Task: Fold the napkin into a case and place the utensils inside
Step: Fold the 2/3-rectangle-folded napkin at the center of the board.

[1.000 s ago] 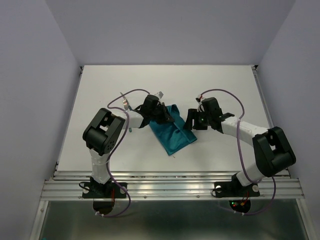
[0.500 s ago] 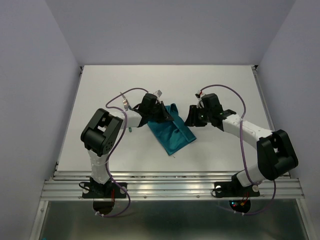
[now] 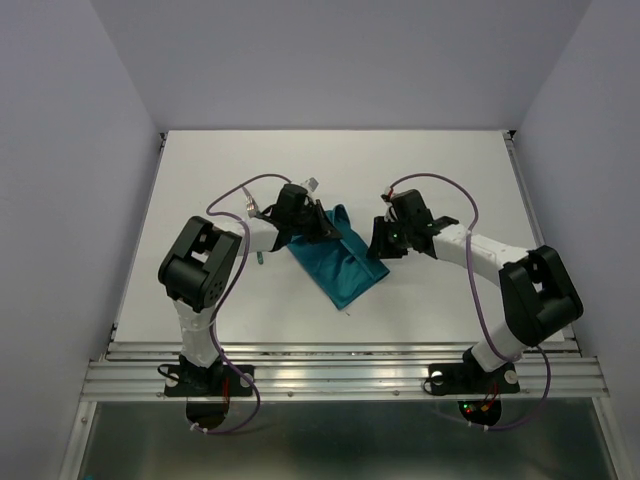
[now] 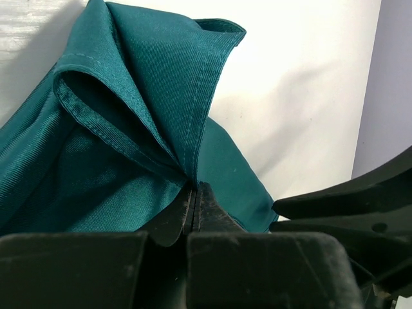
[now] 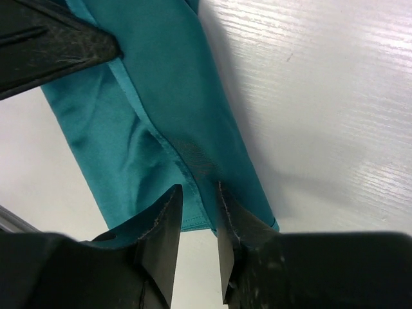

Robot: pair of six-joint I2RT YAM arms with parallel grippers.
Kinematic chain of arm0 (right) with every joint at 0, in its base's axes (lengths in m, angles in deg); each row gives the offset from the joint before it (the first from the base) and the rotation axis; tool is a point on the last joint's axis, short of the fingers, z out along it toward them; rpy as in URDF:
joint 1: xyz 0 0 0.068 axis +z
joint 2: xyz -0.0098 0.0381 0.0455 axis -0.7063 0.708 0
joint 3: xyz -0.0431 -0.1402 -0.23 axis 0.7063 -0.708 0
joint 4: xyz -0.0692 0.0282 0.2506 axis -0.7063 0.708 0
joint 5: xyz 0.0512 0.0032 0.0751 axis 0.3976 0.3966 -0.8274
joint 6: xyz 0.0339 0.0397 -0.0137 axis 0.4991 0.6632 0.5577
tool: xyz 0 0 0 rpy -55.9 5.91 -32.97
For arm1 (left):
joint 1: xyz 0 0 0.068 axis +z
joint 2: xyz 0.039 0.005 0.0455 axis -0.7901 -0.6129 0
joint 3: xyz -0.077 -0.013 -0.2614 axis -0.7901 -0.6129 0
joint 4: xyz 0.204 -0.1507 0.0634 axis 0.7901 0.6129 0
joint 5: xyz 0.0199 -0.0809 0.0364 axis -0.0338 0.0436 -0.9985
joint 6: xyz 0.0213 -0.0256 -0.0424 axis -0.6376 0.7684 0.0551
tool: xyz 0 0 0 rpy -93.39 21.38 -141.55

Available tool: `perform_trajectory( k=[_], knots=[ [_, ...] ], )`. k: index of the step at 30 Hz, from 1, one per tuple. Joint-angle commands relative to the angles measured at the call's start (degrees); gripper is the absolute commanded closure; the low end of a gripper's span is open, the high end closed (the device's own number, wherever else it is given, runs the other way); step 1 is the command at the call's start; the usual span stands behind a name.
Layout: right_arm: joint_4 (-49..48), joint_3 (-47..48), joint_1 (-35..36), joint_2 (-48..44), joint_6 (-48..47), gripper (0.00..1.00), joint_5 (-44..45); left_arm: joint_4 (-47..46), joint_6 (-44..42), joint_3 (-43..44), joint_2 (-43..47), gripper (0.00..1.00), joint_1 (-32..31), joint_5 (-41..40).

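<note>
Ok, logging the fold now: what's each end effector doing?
Left end effector: closed, pinching a fold of the napkin.
Right end effector: narrowly open, straddling the napkin's edge, not clamped.

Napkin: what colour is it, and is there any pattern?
The napkin is plain teal-green with no pattern; the left wrist view shows it best.

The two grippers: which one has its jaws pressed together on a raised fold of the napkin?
The left gripper: its jaws meet on a raised fold of the napkin. The right gripper shows a gap between its fingers, at the napkin's flat edge.
</note>
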Motion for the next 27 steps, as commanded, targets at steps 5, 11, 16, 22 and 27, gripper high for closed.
perform_trajectory(
  k=[5, 11, 16, 22, 27],
  knots=[
    [-1.79, 2.05, 0.46, 1.69, 2.13, 0.72, 1.24, -0.33, -3.34, -1.31, -1.02, 1.00, 0.49, 1.64],
    [-2.14, 2.93, 0.46, 1.52, 2.49, 0.74, 1.58, 0.28, -4.48, -1.13, -2.78, 1.00, 0.75, 0.76],
    [-4.60, 3.81, 0.46, 3.18, 4.50, 0.77, 1.33, 0.20, -4.57, -1.13, -3.92, 1.00, 0.93, 0.59],
    [-9.43, 3.20, 0.46, 7.05, 7.84, 0.81, -0.09, 0.20, -4.66, -1.13, -3.92, 1.00, 1.02, 0.32],
    [-14.52, -0.75, 0.46, 9.60, 10.75, 0.83, 4.13, 0.20, -4.66, -1.04, -4.01, 1.00, 1.11, 0.32]
  ],
)
